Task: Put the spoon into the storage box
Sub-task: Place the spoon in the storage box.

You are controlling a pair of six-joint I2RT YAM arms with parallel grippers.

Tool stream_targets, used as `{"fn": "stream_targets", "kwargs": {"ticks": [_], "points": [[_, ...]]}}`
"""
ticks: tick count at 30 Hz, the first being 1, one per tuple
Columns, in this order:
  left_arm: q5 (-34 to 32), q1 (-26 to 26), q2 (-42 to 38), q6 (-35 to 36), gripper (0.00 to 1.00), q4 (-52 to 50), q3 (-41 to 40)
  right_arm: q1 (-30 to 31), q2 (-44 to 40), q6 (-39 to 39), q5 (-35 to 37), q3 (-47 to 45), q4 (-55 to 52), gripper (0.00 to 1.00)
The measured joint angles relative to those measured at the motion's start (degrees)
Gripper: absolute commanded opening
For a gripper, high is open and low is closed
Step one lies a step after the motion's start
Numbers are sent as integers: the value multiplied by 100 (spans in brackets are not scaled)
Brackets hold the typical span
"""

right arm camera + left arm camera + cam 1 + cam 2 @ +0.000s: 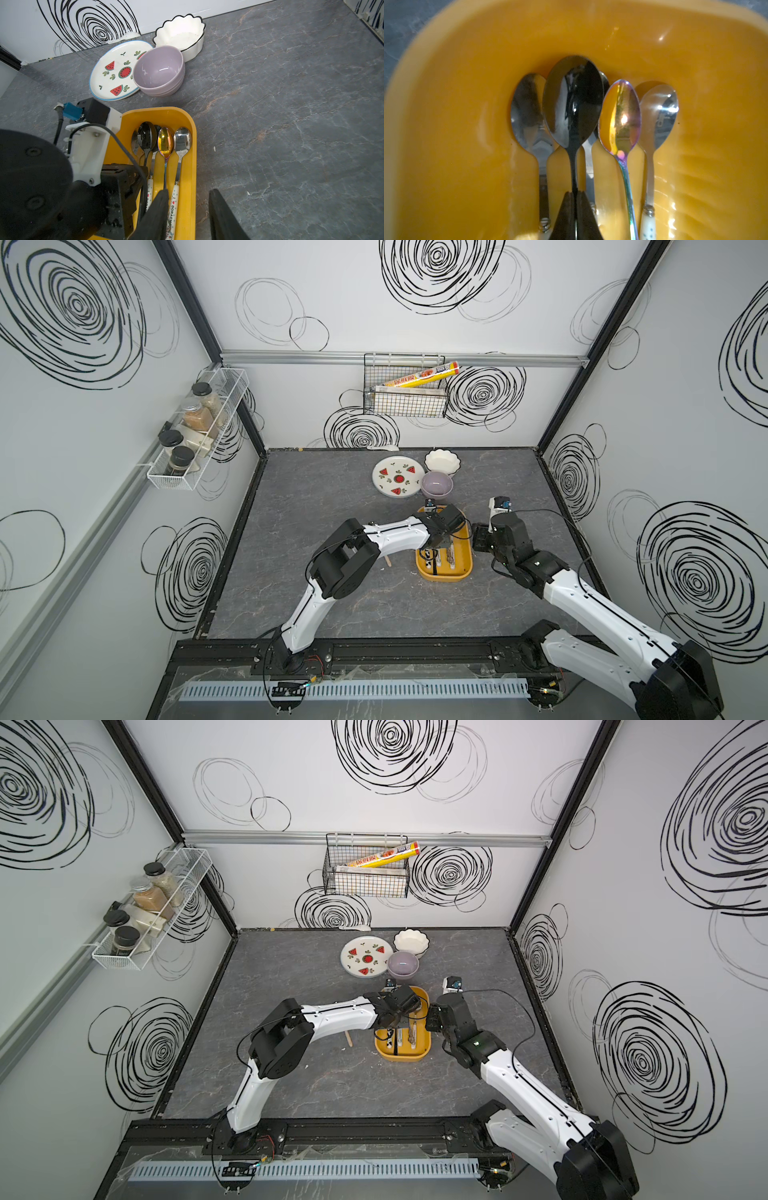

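Note:
The mustard-yellow storage box [444,577] [192,166] stands mid-table, in front of the dishes. Over its inside, my left gripper [575,192] [439,542] is shut on the thin handle of a black spoon [572,99] [146,135]. The spoon's bowl sits on top of the other spoons, near the box's far end. Several more spoons lie side by side in the box, among them an iridescent one [619,116]. My right gripper [188,193] [478,539] stands open at the box's right rim. One finger is over the box and the other is over the table, and it holds nothing.
Behind the box stand a watermelon plate [398,477], a lilac bowl [436,485] and a white scalloped bowl [442,461]. A white spoon [380,446] lies against the back wall. A wooden stick [388,561] lies on the table left of the box, under the left arm.

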Motion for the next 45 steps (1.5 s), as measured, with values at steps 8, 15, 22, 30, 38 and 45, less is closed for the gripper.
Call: {"fn": "stream_targets", "kwargs": {"ticks": [8, 15, 22, 30, 38, 45], "points": [[175, 72, -114, 35, 29, 175, -175, 0, 26, -9, -87, 0, 15, 38], [273, 107, -682, 214, 36, 149, -304, 0, 26, -13, -142, 0, 98, 38], [50, 140, -2492, 479, 43, 190, -651, -2, 35, -286, -645, 0, 396, 41], [-15, 1478, -5222, 732, 50, 254, -2848, 876, 2070, -935, -1788, 1414, 409, 41], [111, 3324, -7370, 1285, 54, -549, -4288, 1749, 4745, -1585, -2124, 3663, -125, 47], [308, 3689, -8242, 1631, 55, -785, -4688, 1764, 6380, -2201, -2004, 5263, -787, 54]]}}
